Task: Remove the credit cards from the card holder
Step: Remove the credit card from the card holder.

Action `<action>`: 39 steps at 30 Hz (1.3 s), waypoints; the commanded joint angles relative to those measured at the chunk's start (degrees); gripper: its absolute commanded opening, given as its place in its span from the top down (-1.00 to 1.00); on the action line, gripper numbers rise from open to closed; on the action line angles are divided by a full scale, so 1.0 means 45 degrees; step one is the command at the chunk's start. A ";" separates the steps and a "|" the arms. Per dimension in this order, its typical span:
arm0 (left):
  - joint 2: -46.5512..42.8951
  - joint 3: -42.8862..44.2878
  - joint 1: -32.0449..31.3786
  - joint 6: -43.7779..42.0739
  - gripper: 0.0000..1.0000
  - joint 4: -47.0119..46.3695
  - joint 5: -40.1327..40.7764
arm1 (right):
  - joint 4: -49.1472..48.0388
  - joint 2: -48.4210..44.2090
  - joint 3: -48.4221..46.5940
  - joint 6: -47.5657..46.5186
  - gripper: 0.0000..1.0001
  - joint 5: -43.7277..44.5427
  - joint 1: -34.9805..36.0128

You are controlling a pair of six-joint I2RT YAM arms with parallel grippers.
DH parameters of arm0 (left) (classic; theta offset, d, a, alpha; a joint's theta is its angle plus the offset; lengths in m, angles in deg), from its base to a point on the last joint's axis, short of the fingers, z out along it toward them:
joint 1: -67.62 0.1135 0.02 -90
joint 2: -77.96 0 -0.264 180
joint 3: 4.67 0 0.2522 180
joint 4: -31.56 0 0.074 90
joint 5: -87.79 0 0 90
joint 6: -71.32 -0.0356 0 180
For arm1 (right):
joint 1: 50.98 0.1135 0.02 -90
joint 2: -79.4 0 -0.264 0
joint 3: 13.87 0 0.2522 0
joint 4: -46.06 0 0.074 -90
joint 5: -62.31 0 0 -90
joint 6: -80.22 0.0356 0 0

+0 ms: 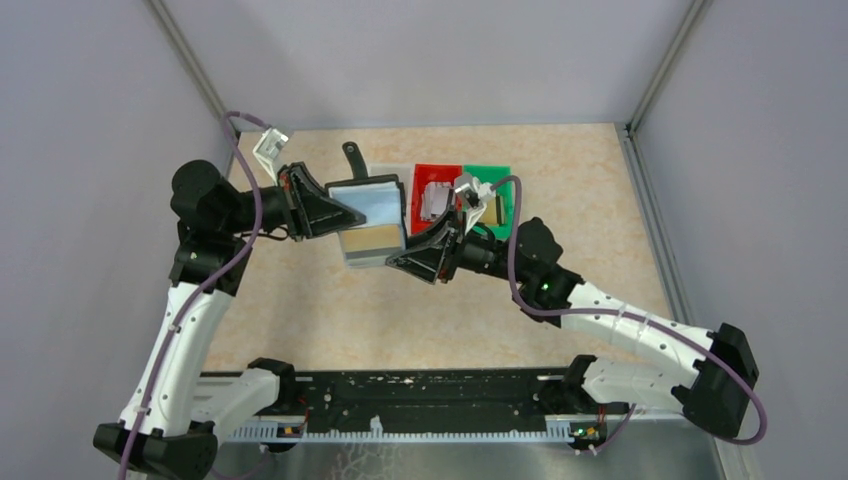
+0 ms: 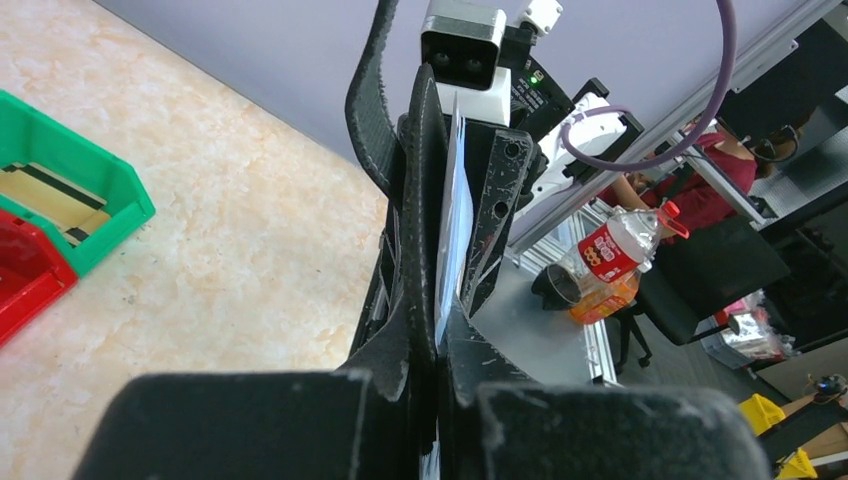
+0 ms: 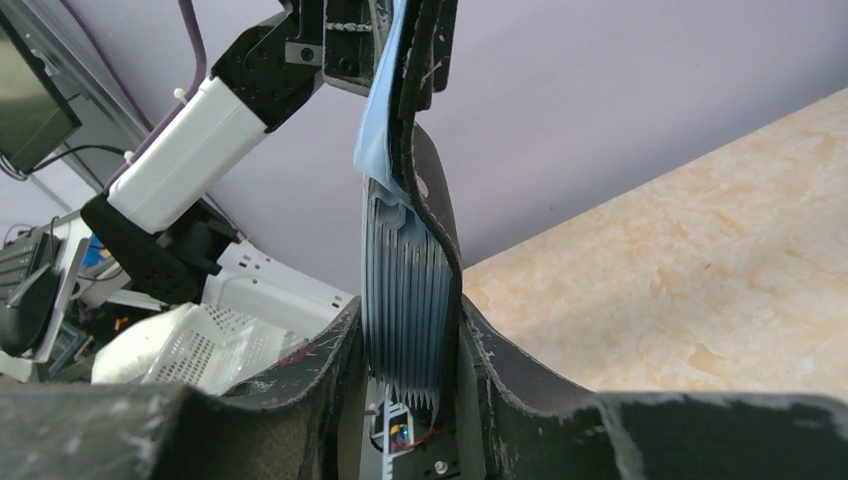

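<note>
The black card holder (image 1: pixel 372 205) hangs open above the table, its strap tab (image 1: pixel 350 156) pointing to the far side and a pale blue inner panel facing up. My left gripper (image 1: pixel 350 212) is shut on its left flap, seen edge-on in the left wrist view as a thin black flap (image 2: pixel 425 160) pinched at my left gripper (image 2: pixel 432 320). My right gripper (image 1: pixel 405 252) is shut on the holder's lower part; its jaws (image 3: pixel 410 320) squeeze the blue-grey pleated pockets (image 3: pixel 405 270). Silvery credit cards (image 1: pixel 435 203) lie in the red bin. A gold-tan surface (image 1: pixel 370 240) shows under the blue panel.
A red bin (image 1: pixel 424 175) and a green bin (image 1: pixel 497 176) stand side by side at the far middle, with a white bin rim (image 1: pixel 390 166) to their left under the holder. Gold-tan cards (image 2: pixel 40 195) lie in the green bin (image 2: pixel 100 175). Grey walls enclose the table.
</note>
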 commanded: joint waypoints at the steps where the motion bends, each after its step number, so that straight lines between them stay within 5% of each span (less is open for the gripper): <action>1: -0.0281 -0.0048 -0.0044 0.0180 0.87 -0.0400 -0.0775 | -0.2582 -0.0063 -0.0050 0.0850 0.75 0.1275 0.0006; 4: -0.0204 -0.0059 -0.0046 0.0147 0.45 -0.0400 -0.1146 | -0.2637 -0.0001 -0.0018 0.1234 1.00 0.1244 -0.0005; 8: -0.0193 -0.0302 -0.0036 0.0539 -0.03 -0.1277 -0.1927 | -0.2282 -0.0045 -0.0025 0.1415 1.00 0.1087 -0.0027; 13: -0.0539 -0.0808 -0.0035 -0.1015 -0.14 -0.0707 -0.2665 | -0.2497 0.0009 -0.0172 0.1825 1.00 0.0683 -0.0101; 23: -0.0868 -0.0286 -0.0039 -0.5943 -0.05 0.3362 -0.1418 | -0.3579 0.0280 -0.0291 0.2635 1.00 -0.0163 -0.0159; 29: -0.0908 -0.0320 -0.0048 -0.6996 0.01 0.3991 -0.1005 | -0.3764 0.0408 -0.0372 0.2828 1.00 -0.0400 -0.0164; 34: -0.0806 -0.0288 -0.0038 -0.5517 0.59 0.2900 -0.1283 | -0.3854 0.0567 -0.0464 0.2965 1.00 -0.0753 -0.0160; 39: -0.0411 -0.0974 -0.0029 -0.0437 0.86 -0.0837 -0.2376 | -0.4303 0.0426 0.0052 0.2996 0.53 -0.0964 -0.0165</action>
